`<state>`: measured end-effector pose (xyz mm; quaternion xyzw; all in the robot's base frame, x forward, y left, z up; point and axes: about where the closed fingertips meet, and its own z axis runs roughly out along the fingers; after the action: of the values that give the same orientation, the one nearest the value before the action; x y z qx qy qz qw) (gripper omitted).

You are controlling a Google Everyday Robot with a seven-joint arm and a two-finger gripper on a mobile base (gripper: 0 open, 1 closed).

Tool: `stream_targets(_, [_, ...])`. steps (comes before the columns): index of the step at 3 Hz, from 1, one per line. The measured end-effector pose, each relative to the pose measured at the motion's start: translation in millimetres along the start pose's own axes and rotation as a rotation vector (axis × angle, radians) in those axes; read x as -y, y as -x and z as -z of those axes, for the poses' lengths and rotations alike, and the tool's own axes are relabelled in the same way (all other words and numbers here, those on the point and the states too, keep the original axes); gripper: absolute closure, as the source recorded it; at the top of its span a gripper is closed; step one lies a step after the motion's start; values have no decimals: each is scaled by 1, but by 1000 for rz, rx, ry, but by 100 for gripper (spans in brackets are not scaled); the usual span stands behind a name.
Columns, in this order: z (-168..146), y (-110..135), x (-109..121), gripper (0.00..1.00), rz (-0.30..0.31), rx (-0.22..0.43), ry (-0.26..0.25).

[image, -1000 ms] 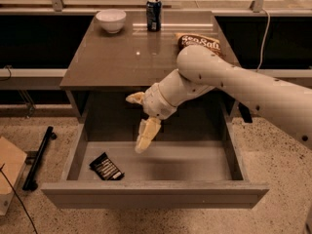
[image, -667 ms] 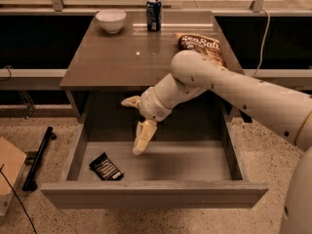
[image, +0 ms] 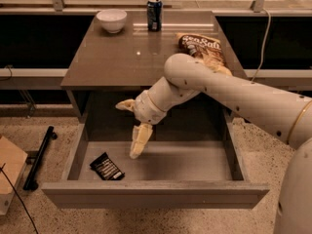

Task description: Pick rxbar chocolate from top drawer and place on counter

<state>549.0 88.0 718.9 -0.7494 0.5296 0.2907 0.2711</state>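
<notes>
Camera view, the top drawer (image: 185, 162) standing open.

**A:** Where is your gripper (image: 127, 129)?

**B:** It hangs over the drawer's pale floor, left of centre. Its fingers are splayed wide, one pointing left and one pointing down, with nothing between them.

**A:** And the rxbar chocolate (image: 107, 166)?

**B:** It lies flat and aslant on the drawer floor, in the front left corner. It is near your lower fingertip but not touching it.

**A:** How do you take it cleanly?

**B:** As I judge it, bring the gripper forward and left until it sits over the bar. Turn the wrist so the fingers straddle the wrapper's narrow side, then lower. The bar looks thin, so your fingertips likely need to come almost to the floor before you close. Mind the drawer's left wall and front panel, both close by.

**A:** And where do you set it down?

**B:** The counter (image: 112, 57) shows bare surface at its front left. That spot is away from the bowl (image: 111, 20), the can (image: 154, 13) and the chip bag (image: 200, 47).
</notes>
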Motion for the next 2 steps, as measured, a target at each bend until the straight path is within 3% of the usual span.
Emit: stream_targets(2, [-48, 0, -3, 0, 119, 25, 67])
